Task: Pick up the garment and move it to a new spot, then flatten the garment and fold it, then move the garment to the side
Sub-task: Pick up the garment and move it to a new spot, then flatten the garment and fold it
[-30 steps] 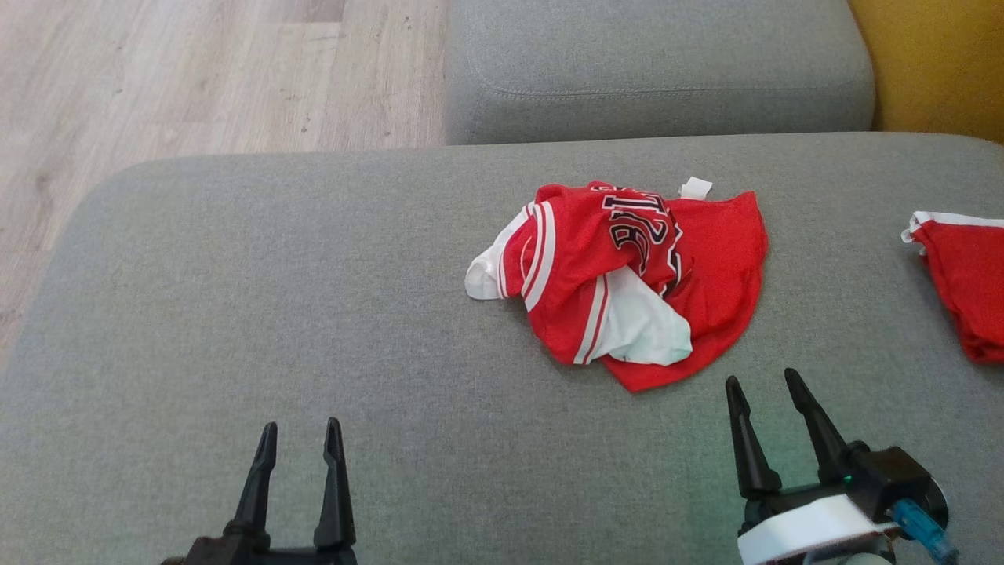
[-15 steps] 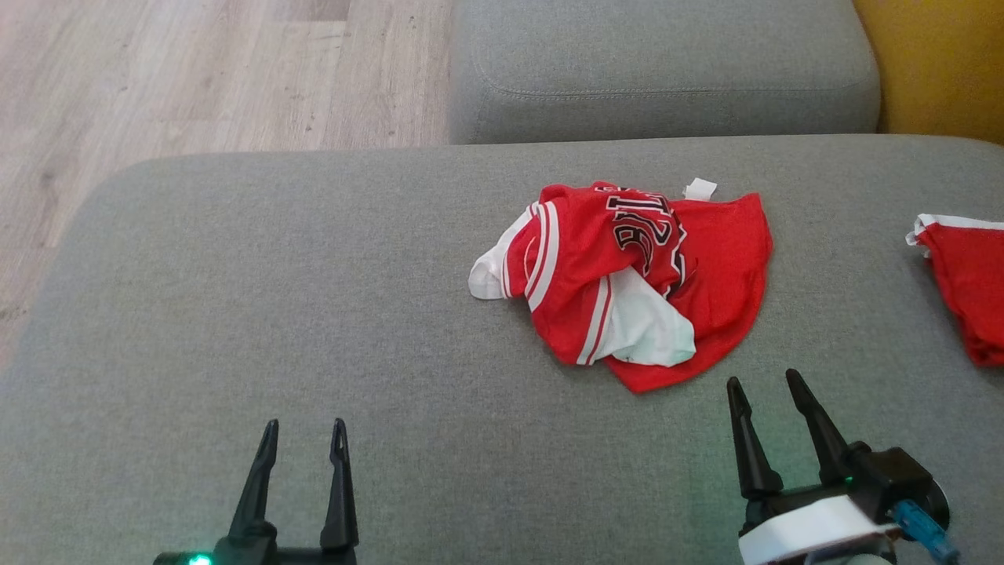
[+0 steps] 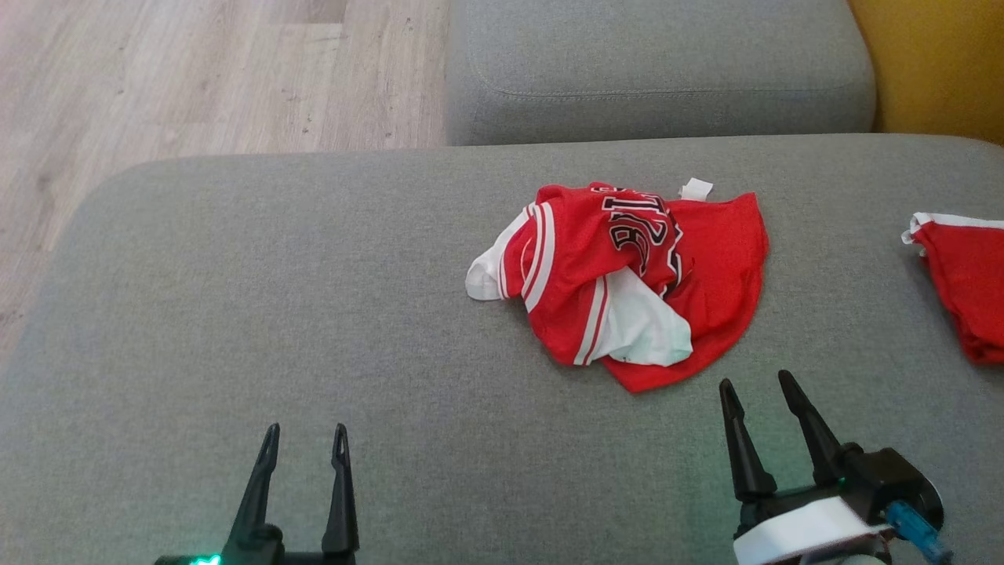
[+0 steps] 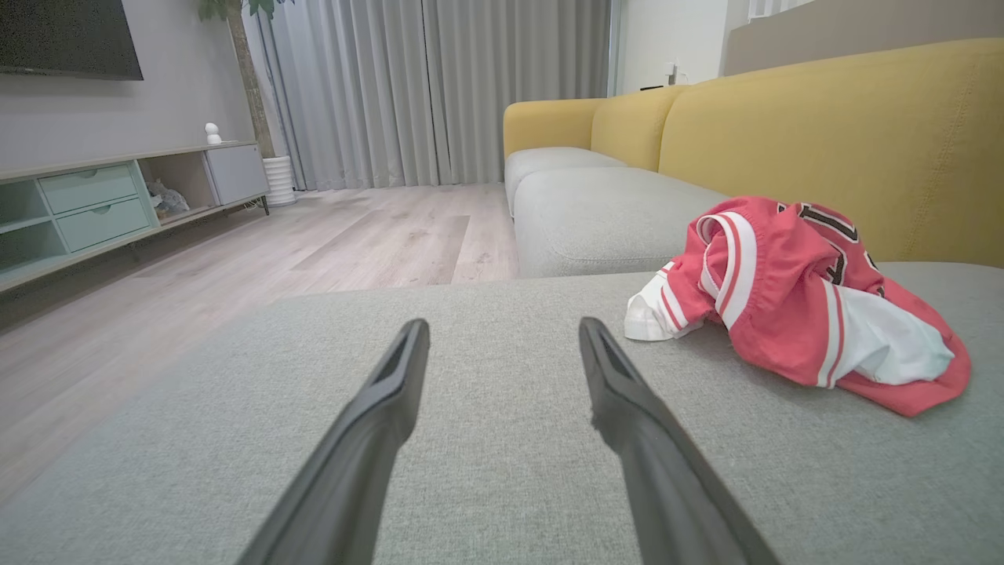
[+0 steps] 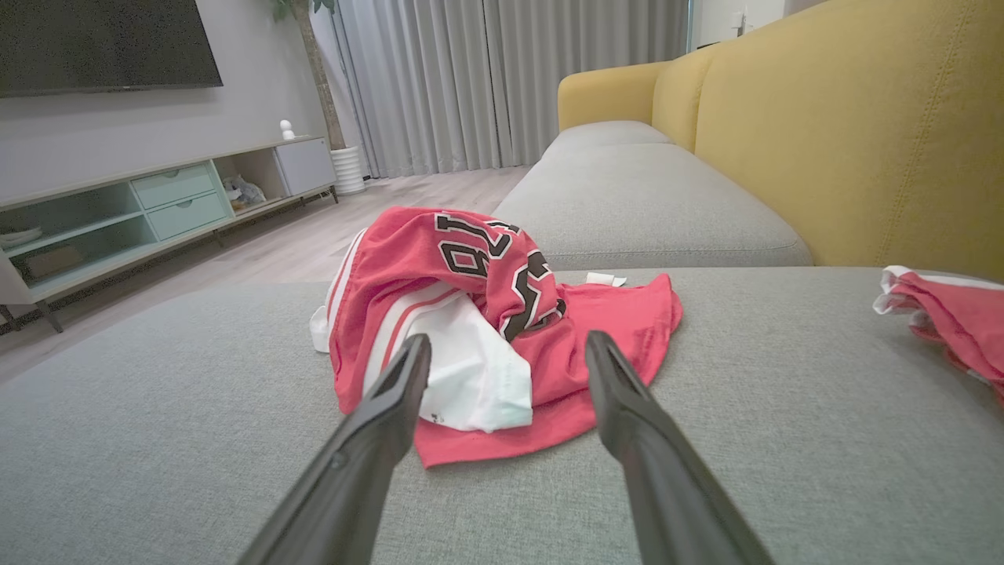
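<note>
Head view first. The red and white garment (image 3: pixel 627 282) lies crumpled on the grey seat cushion (image 3: pixel 235 314), right of its middle and closer to its far edge. The left gripper (image 3: pixel 306 428) stands at the near edge, left of the middle and well apart from the cloth. The right gripper (image 3: pixel 753 378) stands near the same edge, with its tips just short of the garment's near hem. Both pairs of jaws are wide open and hold nothing. A second red piece (image 3: pixel 969 282) rests at the right edge of the cushion.

Compared with one second ago almost nothing has changed. The garment keeps the same folds and place, and the right gripper has crept only a little toward it. So the first step, the picking up, is judged not yet begun, and all the rest of the task is still to do.

Left wrist view: the two fingers of the left gripper (image 4: pixel 503 326) point over bare cushion, spread apart and empty. The garment (image 4: pixel 784 314) is off to the right of them and not touching.

Right wrist view: the open right gripper (image 5: pixel 508 340) aims straight at the heap (image 5: pixel 408 267). The white inside fabric and the red hem show between the fingers, near but probably not in contact. A short advance and a closing of the jaws would likely catch the hem.
</note>
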You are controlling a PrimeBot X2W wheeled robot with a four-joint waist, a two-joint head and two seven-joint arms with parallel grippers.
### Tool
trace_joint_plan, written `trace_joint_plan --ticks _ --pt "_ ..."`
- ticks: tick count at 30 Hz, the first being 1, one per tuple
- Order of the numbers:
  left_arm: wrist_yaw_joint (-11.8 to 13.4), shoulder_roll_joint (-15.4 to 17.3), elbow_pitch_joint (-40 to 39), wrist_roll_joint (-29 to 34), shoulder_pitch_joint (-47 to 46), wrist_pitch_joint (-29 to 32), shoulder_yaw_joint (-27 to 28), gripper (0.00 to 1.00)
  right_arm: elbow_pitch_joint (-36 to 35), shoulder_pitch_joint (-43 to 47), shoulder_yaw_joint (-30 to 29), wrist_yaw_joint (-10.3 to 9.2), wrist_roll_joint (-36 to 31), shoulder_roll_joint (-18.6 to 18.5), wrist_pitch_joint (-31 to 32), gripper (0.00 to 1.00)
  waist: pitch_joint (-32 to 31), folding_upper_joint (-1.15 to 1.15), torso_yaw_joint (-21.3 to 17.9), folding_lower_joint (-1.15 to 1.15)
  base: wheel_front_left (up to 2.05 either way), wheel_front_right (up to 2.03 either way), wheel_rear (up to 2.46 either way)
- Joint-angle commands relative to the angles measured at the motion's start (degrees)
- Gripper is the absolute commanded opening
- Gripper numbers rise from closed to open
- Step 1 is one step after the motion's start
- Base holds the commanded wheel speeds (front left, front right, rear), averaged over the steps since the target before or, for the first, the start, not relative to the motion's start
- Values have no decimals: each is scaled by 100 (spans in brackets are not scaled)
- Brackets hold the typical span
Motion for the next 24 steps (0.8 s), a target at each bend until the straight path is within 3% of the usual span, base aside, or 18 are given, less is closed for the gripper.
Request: trace_joint_plan --ticks 1,16,24 --pt "36 -30 -146 43 -124 -46 185 100 -166 -125 140 -4 -47 -18 -14 100 -3 0 -16 0 0 0 0" --pt "-38 -30 -60 46 -41 -46 227 100 -164 -77 281 -4 -129 -18 -14 100 -21 0 -106 0 0 0 0" --pt "-371 -30 263 86 -502 -46 -56 100 -226 -187 269 -4 -91 -18 -14 100 298 0 -236 0 0 0 0"
